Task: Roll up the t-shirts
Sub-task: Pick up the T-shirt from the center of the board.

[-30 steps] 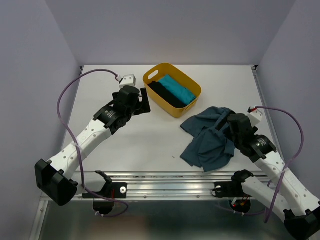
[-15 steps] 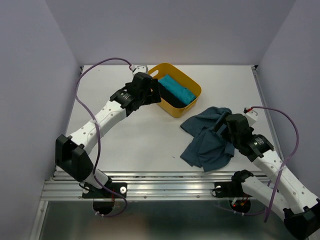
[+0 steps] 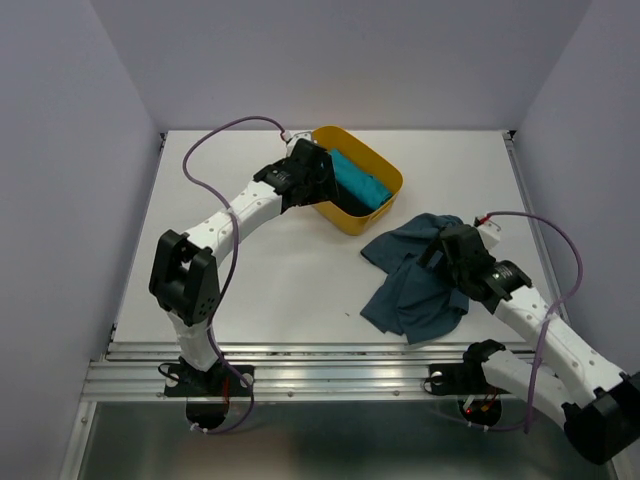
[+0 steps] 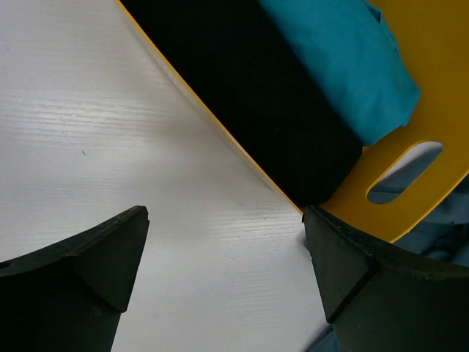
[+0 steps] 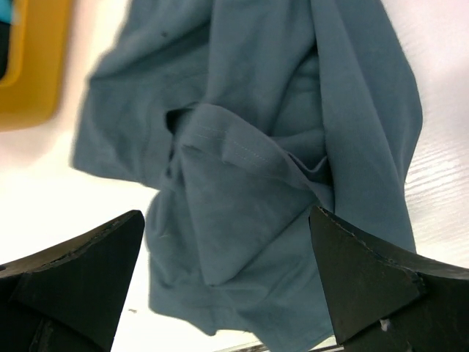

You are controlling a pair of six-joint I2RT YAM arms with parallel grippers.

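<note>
**Both pincers wide open, nothing held**

The yellow tub (image 3: 352,221) stands on the white worktop (image 3: 270,280) near the middle of its far edge. Inside it, a black t-shirt (image 4: 249,95) and a turquoise t-shirt (image 4: 344,66) lie folded side by side. The left pincer (image 4: 227,242) is spread fully and empty at the tub's left rim, one finger over the bare worktop and the other by the tub's handle end. The slate-blue t-shirt (image 3: 410,290) lies crumpled toward the near right corner. The right pincer (image 5: 227,253) gapes wide just above it, gripping nothing.
</note>
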